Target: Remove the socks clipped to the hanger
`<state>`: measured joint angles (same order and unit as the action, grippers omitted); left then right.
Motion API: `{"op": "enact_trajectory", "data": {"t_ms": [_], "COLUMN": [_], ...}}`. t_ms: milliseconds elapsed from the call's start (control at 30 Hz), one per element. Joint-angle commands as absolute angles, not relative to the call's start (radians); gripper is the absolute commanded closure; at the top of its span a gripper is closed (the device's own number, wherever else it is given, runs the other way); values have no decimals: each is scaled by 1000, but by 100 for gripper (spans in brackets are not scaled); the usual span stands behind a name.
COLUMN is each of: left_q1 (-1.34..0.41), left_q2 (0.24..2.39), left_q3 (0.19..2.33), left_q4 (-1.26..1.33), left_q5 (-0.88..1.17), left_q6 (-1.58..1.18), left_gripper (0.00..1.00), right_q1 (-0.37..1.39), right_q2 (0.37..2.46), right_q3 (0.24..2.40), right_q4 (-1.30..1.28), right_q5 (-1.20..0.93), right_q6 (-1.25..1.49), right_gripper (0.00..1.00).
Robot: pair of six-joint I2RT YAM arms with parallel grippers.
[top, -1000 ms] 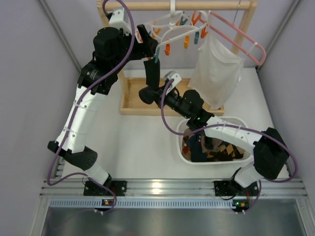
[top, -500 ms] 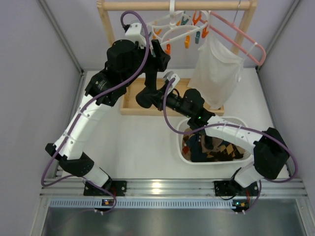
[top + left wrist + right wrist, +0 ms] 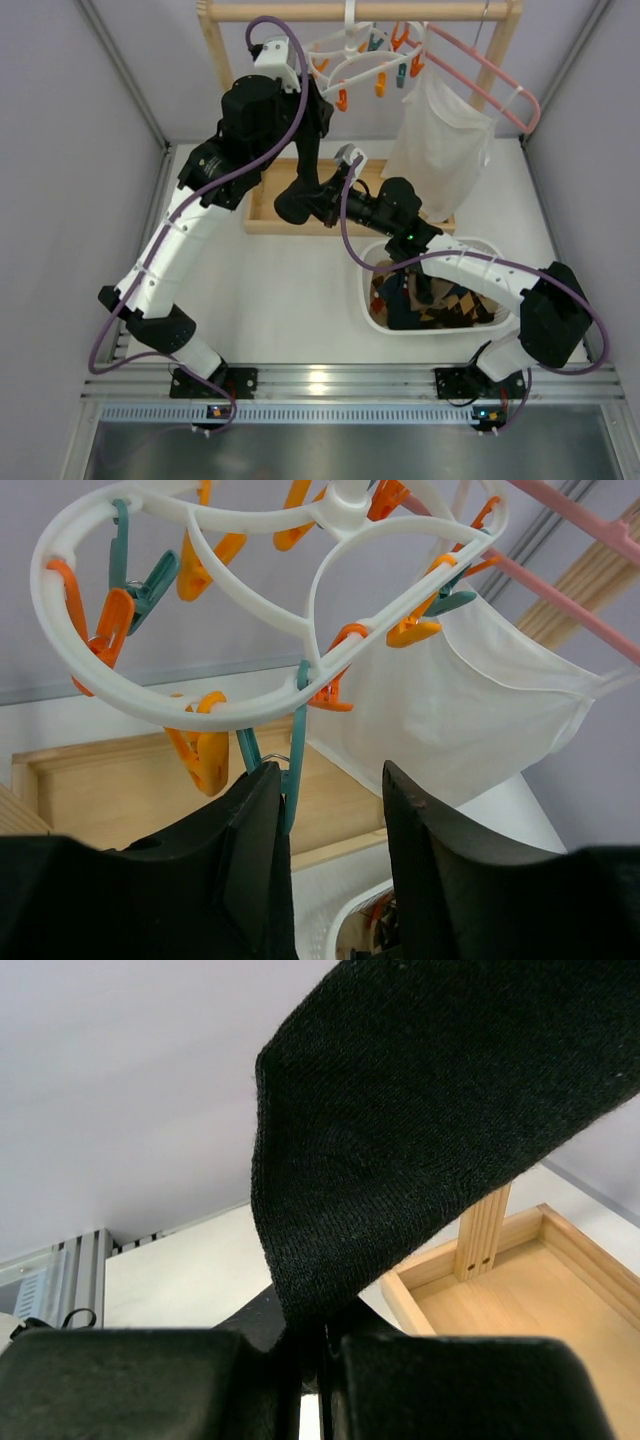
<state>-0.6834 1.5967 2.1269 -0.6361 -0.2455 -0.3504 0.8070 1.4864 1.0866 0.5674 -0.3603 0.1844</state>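
The white ring hanger hangs from the wooden rail with orange and teal clips. One black sock hangs from a teal clip. My left gripper is open at that clip. In the left wrist view the clip sits between the jaws against the left finger. My right gripper is shut on the sock's lower end, which fills the right wrist view above the closed jaws. The hanger ring is just above the left fingers.
A white mesh bag hangs on a pink wire hanger to the right. The wooden rack's base tray lies below the hanger. A white basket holding several socks stands under the right arm. Grey walls close in on both sides.
My left gripper has moved right and down to the teal clip that holds the sock. My right gripper still holds the sock's lower end and has shifted slightly.
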Motion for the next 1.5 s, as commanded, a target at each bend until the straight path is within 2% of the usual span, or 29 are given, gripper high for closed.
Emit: {"op": "enact_trajectory", "data": {"t_ms": [0, 333, 500, 1467], "left_q1": [-680, -663, -663, -601], "left_q2": [1612, 1640, 1637, 1724], "left_q3": [2160, 2168, 2169, 2224], "left_q4": [-612, -614, -612, -604], "left_q5": [-291, -316, -327, -229], "left_q6": [-327, -318, -310, -325], "left_gripper": [51, 47, 37, 43], "right_q1": [796, 788, 787, 785], "right_q2": [1442, 1433, 1437, 1434], "right_q3": [1097, 1089, 1089, 1072], "right_q4": [580, 578, 577, 595], "right_q5": [-403, -420, -425, -485], "right_q6": [198, 196, 196, 201], "right_gripper": [100, 100, 100, 100]}}
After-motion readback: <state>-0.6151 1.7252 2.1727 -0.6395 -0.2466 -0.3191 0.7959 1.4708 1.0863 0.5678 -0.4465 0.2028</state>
